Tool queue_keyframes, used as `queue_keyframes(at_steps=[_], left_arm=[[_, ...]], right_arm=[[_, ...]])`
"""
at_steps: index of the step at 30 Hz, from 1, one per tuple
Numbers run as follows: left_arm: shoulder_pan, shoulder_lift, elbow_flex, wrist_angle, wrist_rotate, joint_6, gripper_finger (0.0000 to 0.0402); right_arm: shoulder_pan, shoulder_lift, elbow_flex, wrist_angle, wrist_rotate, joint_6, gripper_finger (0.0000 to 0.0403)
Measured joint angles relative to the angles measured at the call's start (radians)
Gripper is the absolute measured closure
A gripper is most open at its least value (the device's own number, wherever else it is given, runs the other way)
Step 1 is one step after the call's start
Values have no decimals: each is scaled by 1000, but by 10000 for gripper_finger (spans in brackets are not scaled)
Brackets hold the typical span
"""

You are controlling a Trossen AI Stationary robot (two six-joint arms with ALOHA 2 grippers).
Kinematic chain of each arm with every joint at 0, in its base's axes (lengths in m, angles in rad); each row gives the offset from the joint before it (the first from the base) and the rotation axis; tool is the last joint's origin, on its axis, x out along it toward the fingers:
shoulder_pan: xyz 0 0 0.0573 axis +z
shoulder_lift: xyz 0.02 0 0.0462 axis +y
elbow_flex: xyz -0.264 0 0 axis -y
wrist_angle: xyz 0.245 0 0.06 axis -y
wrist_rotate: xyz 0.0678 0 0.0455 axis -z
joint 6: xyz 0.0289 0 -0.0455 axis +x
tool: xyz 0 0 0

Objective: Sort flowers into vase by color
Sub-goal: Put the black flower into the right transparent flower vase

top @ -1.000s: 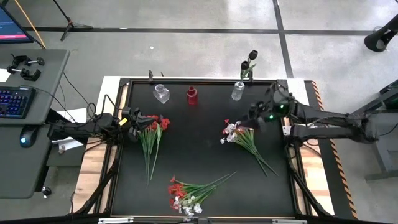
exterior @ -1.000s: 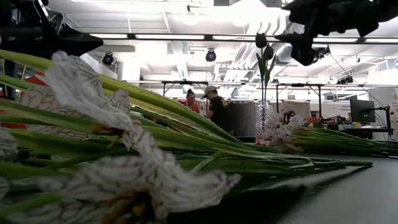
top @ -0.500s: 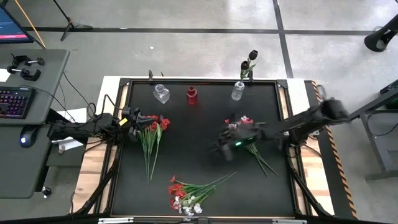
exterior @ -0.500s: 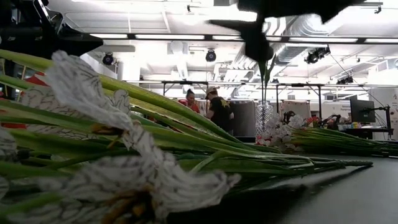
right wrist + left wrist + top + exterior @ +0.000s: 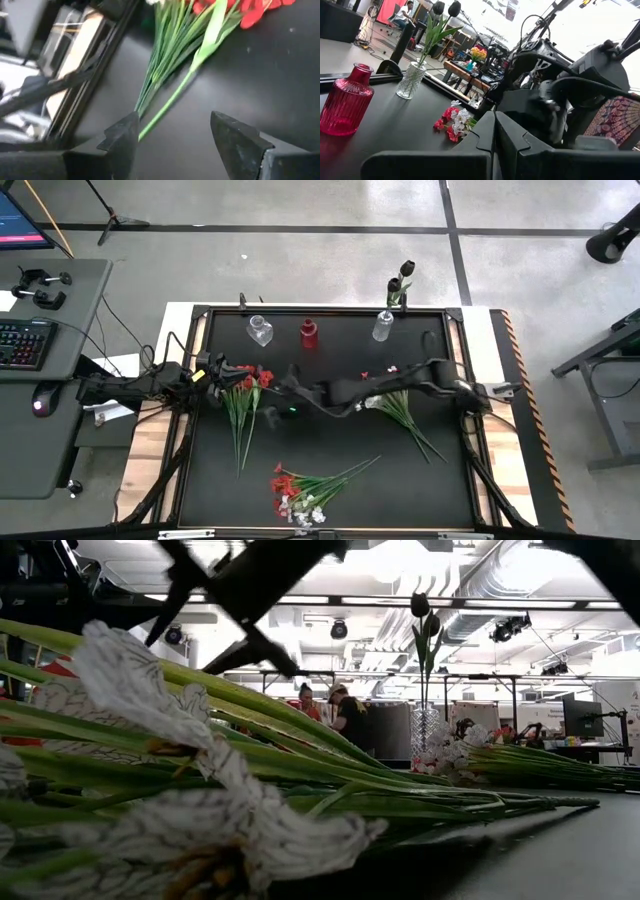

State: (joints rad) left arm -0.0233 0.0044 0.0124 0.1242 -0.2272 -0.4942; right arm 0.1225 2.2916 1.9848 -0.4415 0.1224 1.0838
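The flowers lie in three bunches on your black table point(image 5: 330, 450): a red bunch point(image 5: 243, 400) at the left side near the left gripper point(image 5: 222, 369), a mixed red and white bunch point(image 5: 305, 488) at the near edge, and a third bunch point(image 5: 405, 412) right of centre, partly under the right arm. Two dark-blossomed stems point(image 5: 401, 283) already stand in the clear vase point(image 5: 383, 326) at the far edge, right of the red vase point(image 5: 309, 332) and another clear vase point(image 5: 260, 331).

Your right gripper point(image 5: 283, 380) is stretched across the table, just beside the red bunch. Its fingers point(image 5: 237, 137) stand wide apart with nothing between them, over the green stems point(image 5: 167, 75) of that bunch.

Your left gripper waits at the table's left edge, its fingers point(image 5: 485, 135) pressed together and holding nothing.
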Motion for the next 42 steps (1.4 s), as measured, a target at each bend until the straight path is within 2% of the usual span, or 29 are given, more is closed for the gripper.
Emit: queue_keyframes(at_steps=[6,9,12,16,21,24,26,29,30,32,34,37,42], left_arm=[[0,0,0,0,0,0,402],[0,1,0,1,0,0,402],[0,5,1,0,0,0,402],[0,12,1,-9,7,0,402],[0,12,1,-15,11,0,402],[0,13,1,-17,11,0,402],[0,14,1,-24,11,0,402],[0,15,1,-26,13,0,401],[0,15,1,-27,13,0,402],[0,15,1,-26,14,0,402],[0,15,1,-25,15,0,402],[0,15,1,-25,15,0,402],[0,15,0,-24,15,0,402]], right_arm=[[-11,233,371,-166,1,54,167],[-11,254,312,-44,-13,141,167],[-3,268,276,-3,-10,206,167],[5,269,248,93,59,196,167],[2,277,246,260,65,146,173],[2,295,246,277,62,139,213],[2,317,245,275,67,139,265],[2,356,243,327,74,138,364],[2,367,243,361,84,133,383],[2,385,243,419,94,150,385],[0,396,244,416,99,192,382],[0,406,247,407,104,200,397],[-9,404,250,312,105,283,401]])
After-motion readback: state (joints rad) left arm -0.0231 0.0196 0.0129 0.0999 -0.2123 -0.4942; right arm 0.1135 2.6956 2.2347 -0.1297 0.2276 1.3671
